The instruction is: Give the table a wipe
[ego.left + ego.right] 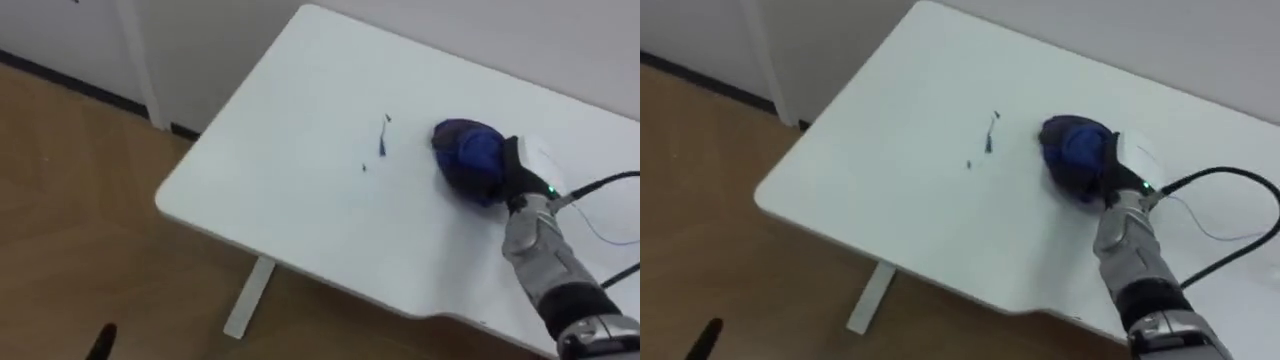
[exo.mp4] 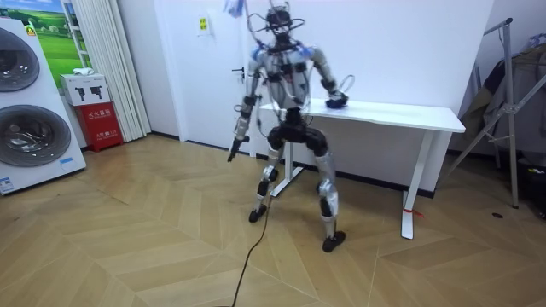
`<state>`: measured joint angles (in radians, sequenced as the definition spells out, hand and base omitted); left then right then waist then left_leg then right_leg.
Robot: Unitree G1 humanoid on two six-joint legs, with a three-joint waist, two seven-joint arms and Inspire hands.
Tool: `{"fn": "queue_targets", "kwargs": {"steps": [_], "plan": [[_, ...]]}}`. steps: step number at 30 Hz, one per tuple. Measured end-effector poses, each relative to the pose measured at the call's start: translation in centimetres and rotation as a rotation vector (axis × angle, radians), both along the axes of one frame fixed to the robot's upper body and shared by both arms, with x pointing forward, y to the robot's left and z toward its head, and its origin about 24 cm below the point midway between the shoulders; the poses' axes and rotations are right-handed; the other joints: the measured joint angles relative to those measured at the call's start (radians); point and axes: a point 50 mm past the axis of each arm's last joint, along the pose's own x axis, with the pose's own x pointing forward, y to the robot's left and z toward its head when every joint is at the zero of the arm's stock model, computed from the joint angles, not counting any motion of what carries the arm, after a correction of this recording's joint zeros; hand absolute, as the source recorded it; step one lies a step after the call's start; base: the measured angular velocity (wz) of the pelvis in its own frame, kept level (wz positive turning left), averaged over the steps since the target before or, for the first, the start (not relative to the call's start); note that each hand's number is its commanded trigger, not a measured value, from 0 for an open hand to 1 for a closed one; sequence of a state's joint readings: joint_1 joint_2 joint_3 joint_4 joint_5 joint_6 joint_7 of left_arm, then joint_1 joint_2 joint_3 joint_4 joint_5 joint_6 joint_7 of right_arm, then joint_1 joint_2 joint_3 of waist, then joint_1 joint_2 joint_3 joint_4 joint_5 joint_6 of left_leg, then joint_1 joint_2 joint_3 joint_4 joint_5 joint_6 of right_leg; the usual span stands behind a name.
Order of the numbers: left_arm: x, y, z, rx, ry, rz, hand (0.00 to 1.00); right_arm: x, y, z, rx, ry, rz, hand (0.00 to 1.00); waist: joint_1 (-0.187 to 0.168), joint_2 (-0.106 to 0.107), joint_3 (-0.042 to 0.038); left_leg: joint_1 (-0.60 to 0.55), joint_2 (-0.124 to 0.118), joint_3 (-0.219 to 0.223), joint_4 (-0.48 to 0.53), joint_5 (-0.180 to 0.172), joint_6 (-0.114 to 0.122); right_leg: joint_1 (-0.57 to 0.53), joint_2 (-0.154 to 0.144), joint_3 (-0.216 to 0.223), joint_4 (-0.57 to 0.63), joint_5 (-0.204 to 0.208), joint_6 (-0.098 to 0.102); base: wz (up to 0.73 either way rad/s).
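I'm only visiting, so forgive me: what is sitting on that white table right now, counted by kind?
Blue cloth: 1
Cluster of small dark marks: 1
Right robot hand, resting against the cloth: 1
Total: 3

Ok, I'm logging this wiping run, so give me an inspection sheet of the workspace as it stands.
surface: white table, with small dark marks near its middle.
job's things: blue cloth, bunched, to the right of the marks and apart from them.
clutter: nothing seen.
hands: right hand against the cloth; left hand hangs by the robot's side.
cables: nothing seen besides the robot's own.
surroundings: wood floor, washing machines, red box.
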<state>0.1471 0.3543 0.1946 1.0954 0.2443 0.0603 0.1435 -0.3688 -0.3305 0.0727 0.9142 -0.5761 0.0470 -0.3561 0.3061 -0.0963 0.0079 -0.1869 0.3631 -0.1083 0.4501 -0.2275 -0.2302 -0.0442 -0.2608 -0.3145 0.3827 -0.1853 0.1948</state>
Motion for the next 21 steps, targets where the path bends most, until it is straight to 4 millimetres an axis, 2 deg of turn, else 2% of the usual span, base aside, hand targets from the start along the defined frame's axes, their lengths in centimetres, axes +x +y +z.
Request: {"fn": "queue_targets", "kwargs": {"steps": [1,2,3,4,5,6,7,8,9,10,11,12,13,14,16,17,18,19,20,21], "plan": [[-1.9,-0.3,-0.3,-0.009,0.044,0.014,0.00,-1.5,-1.2,-0.7,-0.005,0.017,-0.032,1.00,-0.030,0.015,0.0016,0.005,0.030,0.009,-0.022,0.052,0.070,0.013,0.025,-0.035,0.041,-0.051,-0.040,0.82],[-2.9,-0.7,-0.5,-0.018,0.066,0.021,0.00,-2.5,-2.0,-1.0,-0.011,0.025,-0.050,1.00,-0.042,0.013,0.0021,0.006,0.025,0.023,-0.022,0.079,0.090,0.022,0.028,-0.048,0.047,-0.070,-0.066,0.72],[-4.6,-1.5,-1.0,-0.041,0.109,0.033,0.00,-3.9,-3.4,-1.4,-0.027,0.050,-0.081,1.00,-0.071,0.007,0.0001,0.007,-0.006,0.068,-0.001,0.088,0.089,0.032,0.035,-0.051,0.043,-0.089,-0.101,0.53],[-5.4,-2.1,-1.3,-0.060,0.134,0.041,0.00,-4.5,-4.3,-1.2,-0.037,0.061,-0.101,1.00,-0.085,0.006,-0.0008,0.009,-0.036,0.126,0.013,0.083,0.094,0.037,0.043,-0.053,0.028,-0.089,-0.109,0.37],[-5.5,-2.5,-1.5,-0.070,0.138,0.045,0.00,-4.6,-4.6,-1.1,-0.040,0.067,-0.110,1.00,-0.088,0.011,0.0021,0.012,-0.056,0.137,0.024,0.069,0.103,0.042,0.053,-0.054,0.017,-0.086,-0.127,0.04],[-5.6,-3.1,-1.8,-0.088,0.135,0.053,0.00,-4.6,-4.9,-0.9,-0.036,0.077,-0.118,1.00,-0.089,0.017,0.0062,0.030,-0.110,0.157,0.036,0.032,0.115,0.049,0.063,-0.051,-0.004,-0.081,-0.167,-0.27],[-5.3,-3.5,-1.9,-0.099,0.127,0.048,0.00,-4.1,-4.6,-0.5,-0.030,0.074,-0.093,1.00,-0.086,0.024,0.0064,0.050,-0.170,0.183,0.035,-0.001,0.135,0.049,0.072,-0.035,-0.014,-0.078,-0.197,-0.38],[-5.0,-3.7,-2.0,-0.104,0.120,0.045,0.00,-3.8,-4.3,-0.3,-0.037,0.076,-0.069,1.00,-0.080,0.032,0.0065,0.060,-0.193,0.198,0.033,-0.017,0.147,0.049,0.080,-0.026,-0.020,-0.074,-0.205,-0.60],[-4.3,-4.0,-2.1,-0.111,0.102,0.042,0.00,-2.9,-3.6,0.4,-0.069,0.074,-0.017,1.00,-0.063,0.042,0.0072,0.079,-0.243,0.217,0.015,-0.039,0.176,0.039,0.091,0.004,-0.021,-0.069,-0.213,-0.73],[-3.6,-4.1,-2.2,-0.113,0.083,0.044,0.00,-1.7,-2.4,0.9,-0.092,0.077,0.048,1.00,-0.047,0.054,0.0054,0.101,-0.288,0.226,-0.031,-0.042,0.199,0.028,0.104,0.039,-0.019,-0.065,-0.220,-0.79],[-3.4,-4.1,-2.2,-0.110,0.077,0.047,0.00,-1.2,-1.7,1.1,-0.094,0.075,0.076,1.00,-0.038,0.055,0.0062,0.115,-0.296,0.245,-0.054,-0.039,0.214,0.022,0.108,0.054,-0.017,-0.065,-0.221,-0.88],[-2.9,-4.2,-2.1,-0.110,0.060,0.057,0.00,-0.3,-0.3,1.4,-0.103,0.072,0.136,1.00,-0.010,0.055,0.0061,0.149,-0.305,0.251,-0.094,-0.020,0.215,0.002,0.119,0.093,-0.016,-0.062,-0.229,-0.92],[-2.6,-4.5,-2.2,-0.118,0.051,0.059,0.00,0.6,1.2,1.9,-0.111,0.060,0.197,1.00,0.003,0.060,0.0022,0.170,-0.306,0.254,-0.132,-0.004,0.213,-0.010,0.140,0.127,-0.024,-0.060,-0.269,-0.83],[-2.4,-4.6,-2.3,-0.121,0.046,0.059,0.00,1.0,1.7,2.2,-0.110,0.049,0.216,1.00,0.000,0.064,0.0005,0.176,-0.307,0.251,-0.148,0.002,0.213,-0.010,0.145,0.133,-0.031,-0.057,-0.283,-0.39],[-2.0,-4.9,-2.2,-0.120,0.031,0.057,0.00,1.4,2.1,2.7,-0.102,0.021,0.236,1.00,-0.003,0.060,0.0010,0.193,-0.318,0.245,-0.194,0.022,0.214,-0.010,0.146,0.144,-0.046,-0.053,-0.284,0.05],[-2.2,-4.8,-2.2,-0.103,0.033,0.061,0.00,1.3,2.0,2.7,-0.092,0.018,0.228,1.00,-0.009,0.049,-0.0014,0.202,-0.324,0.244,-0.221,0.031,0.215,-0.006,0.144,0.150,-0.054,-0.049,-0.276,0.11],[-2.9,-4.6,-2.1,-0.085,0.042,0.073,0.00,1.0,1.7,2.5,-0.087,0.015,0.212,1.00,-0.010,0.038,-0.0047,0.204,-0.324,0.236,-0.229,0.031,0.215,-0.005,0.143,0.148,-0.059,-0.037,-0.254,0.22],[-3.7,-4.5,-2.0,-0.079,0.064,0.089,0.00,0.5,1.1,2.1,-0.083,0.015,0.185,1.00,-0.023,0.028,-0.0040,0.204,-0.324,0.219,-0.230,0.031,0.215,0.006,0.141,0.132,-0.061,-0.022,-0.219,0.29],[-4.2,-4.4,-2.0,-0.077,0.076,0.102,0.00,0.0,0.6,1.8,-0.077,0.018,0.166,1.00,-0.036,0.024,-0.0050,0.205,-0.324,0.202,-0.232,0.031,0.215,0.017,0.139,0.115,-0.068,-0.013,-0.194,0.60],[-5.2,-4.1,-1.9,-0.070,0.094,0.129,0.00,-1.3,-0.5,0.8,-0.054,0.036,0.105,1.00,-0.060,0.016,-0.0062,0.211,-0.325,0.182,-0.238,0.031,0.215,0.043,0.139,0.096,-0.087,-0.003,-0.164,0.66]]}}
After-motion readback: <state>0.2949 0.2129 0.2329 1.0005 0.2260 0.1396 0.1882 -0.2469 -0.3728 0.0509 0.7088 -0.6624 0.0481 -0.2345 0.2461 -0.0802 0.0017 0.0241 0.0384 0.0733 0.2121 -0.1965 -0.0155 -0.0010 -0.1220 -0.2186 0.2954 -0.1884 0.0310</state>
